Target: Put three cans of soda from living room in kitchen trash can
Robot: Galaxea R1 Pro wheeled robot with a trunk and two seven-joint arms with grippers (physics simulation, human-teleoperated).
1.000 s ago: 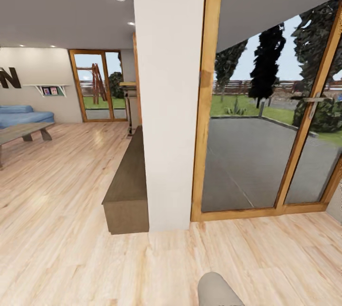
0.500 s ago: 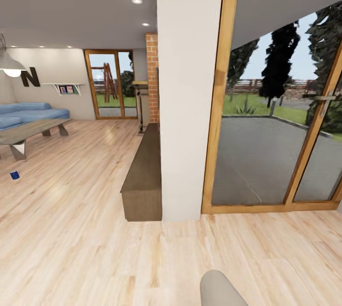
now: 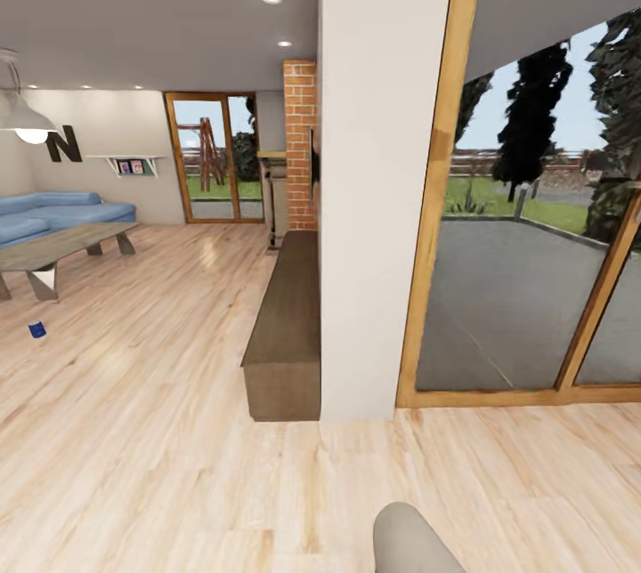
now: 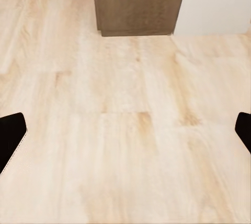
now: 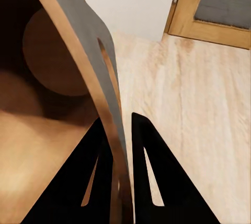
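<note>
Light wood floor (image 4: 125,130) spreads under the left gripper (image 4: 125,130), whose two dark fingertips (image 4: 10,135) sit wide apart, one at nine o'clock and the other at three, with nothing between them. At twelve o'clock stands the end of a brown bench (image 4: 138,2), resting on the floor. Touching its side, at one o'clock, is a white wall (image 4: 217,2).

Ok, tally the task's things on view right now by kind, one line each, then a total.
Dark blue soda can on the floor near the low table: 1
Orange soda cans: 0
Trash can, its wall pinched in the right gripper: 1
Total: 2
</note>
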